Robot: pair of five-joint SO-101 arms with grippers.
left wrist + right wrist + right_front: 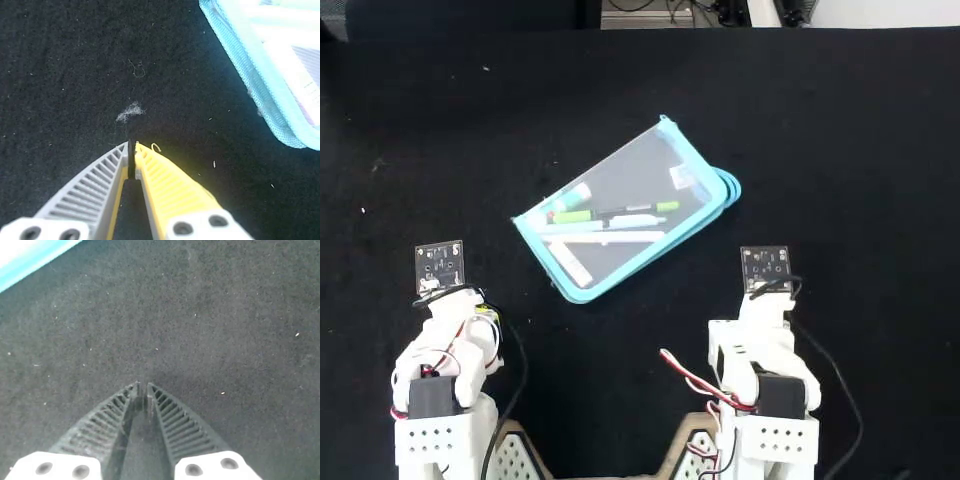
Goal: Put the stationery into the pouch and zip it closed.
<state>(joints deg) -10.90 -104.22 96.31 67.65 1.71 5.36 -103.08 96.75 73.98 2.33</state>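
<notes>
A light-blue pouch [628,210] with a clear face lies slanted at the middle of the black table, with pens, a green marker and other stationery [610,215] inside it. Its mesh-edged corner [270,75] shows in the left wrist view. My left gripper [132,146] is shut with nothing in it, low over the cloth near the table's front left, short of the pouch. My right gripper [142,386] is shut and empty too, over bare cloth at the front right. A strip of the pouch's edge [30,260] shows beyond it.
Black cloth [840,150] covers the whole table. Both arm bases [440,420] [765,410] stand at the front edge. A bit of lint [130,111] lies on the cloth ahead of the left gripper.
</notes>
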